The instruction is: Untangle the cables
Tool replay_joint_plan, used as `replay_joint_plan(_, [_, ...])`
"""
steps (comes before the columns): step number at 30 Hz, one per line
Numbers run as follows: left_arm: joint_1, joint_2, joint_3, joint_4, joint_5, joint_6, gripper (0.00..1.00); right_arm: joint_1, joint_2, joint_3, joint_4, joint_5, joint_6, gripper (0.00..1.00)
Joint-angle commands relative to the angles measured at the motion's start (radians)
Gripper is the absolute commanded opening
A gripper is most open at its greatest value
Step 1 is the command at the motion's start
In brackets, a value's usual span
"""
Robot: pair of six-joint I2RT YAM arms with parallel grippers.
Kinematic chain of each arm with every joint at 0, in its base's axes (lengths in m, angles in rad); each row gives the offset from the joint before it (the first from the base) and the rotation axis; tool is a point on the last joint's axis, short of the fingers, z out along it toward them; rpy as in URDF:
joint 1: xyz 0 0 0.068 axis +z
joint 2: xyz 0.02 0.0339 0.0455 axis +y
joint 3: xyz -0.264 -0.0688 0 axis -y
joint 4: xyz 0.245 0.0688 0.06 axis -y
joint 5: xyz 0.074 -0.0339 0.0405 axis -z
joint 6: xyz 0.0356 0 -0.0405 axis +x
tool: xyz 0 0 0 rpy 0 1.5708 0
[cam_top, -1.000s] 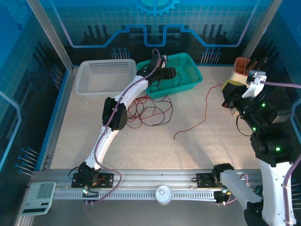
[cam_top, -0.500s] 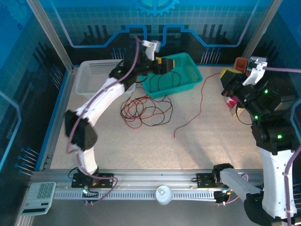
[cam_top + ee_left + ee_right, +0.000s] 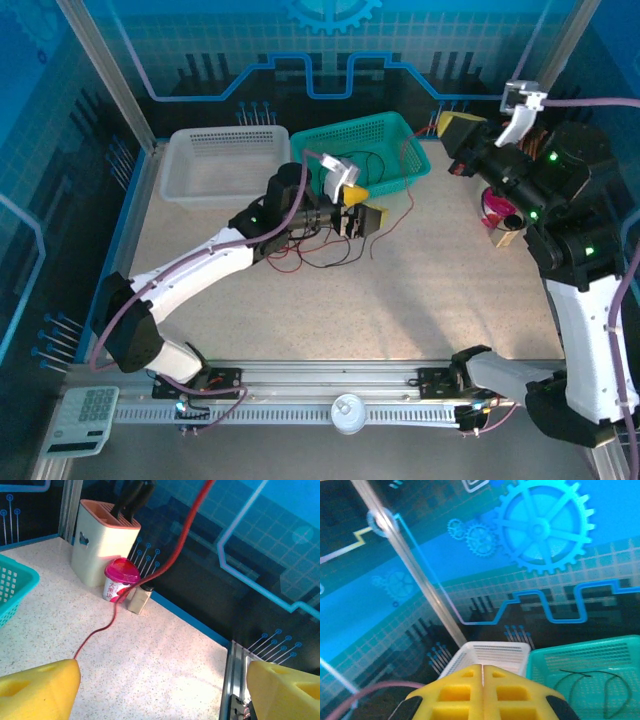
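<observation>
A tangle of thin red and black cables (image 3: 305, 245) lies mid-table, partly under my left arm. More black cable (image 3: 580, 680) lies in the teal basket (image 3: 385, 135). My left gripper (image 3: 362, 205) hovers just right of the tangle, open, yellow fingers (image 3: 40, 690) wide apart with bare table between them. One red cable (image 3: 175, 545) rises slack off the table toward my right gripper (image 3: 455, 125), which is raised by the teal basket's right corner. Its yellow fingers (image 3: 455, 690) are pressed together; the cable between them is hidden.
A white basket (image 3: 225, 160) stands left of the teal one. A knife block (image 3: 102, 540), a pink-lidded cup (image 3: 120, 582) and a small shaker (image 3: 139, 597) stand by the right wall. A calculator (image 3: 90, 408) lies off the front left corner.
My left arm swung from the baskets up over the table middle, to the right of the tangle. My right gripper rose and moved back-left, pulling the red cable up.
</observation>
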Motion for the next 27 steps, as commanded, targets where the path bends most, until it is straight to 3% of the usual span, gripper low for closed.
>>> replay_joint_plan(1, [-0.006,-0.01,-0.014,0.083,-0.089,0.034,0.87,0.084,0.022,0.059,0.045,0.059,0.014,0.0])
replay_joint_plan(8, [-0.003,-0.002,-0.065,0.17,-0.243,0.043,0.88,0.213,0.071,0.106,0.072,0.111,0.013,0.0])
replay_joint_plan(10, [-0.002,-0.001,-0.073,0.173,-0.257,0.044,0.84,0.228,0.081,0.119,0.077,0.115,0.014,0.0])
replay_joint_plan(11, [-0.002,-0.003,-0.08,0.179,-0.264,0.042,0.79,0.232,0.085,0.123,0.079,0.115,0.015,0.0])
replay_joint_plan(15, [0.015,-0.03,-0.157,0.254,-0.268,-0.006,0.36,0.234,0.085,0.128,0.081,0.135,0.006,0.0])
replay_joint_plan(21, [0.065,-0.126,-0.248,0.345,-0.236,-0.109,0.04,0.226,0.053,0.054,0.077,0.221,-0.039,0.0])
replay_joint_plan(27, [0.139,-0.219,-0.268,0.406,-0.182,-0.226,0.0,0.186,0.024,-0.111,0.115,0.239,-0.018,0.0])
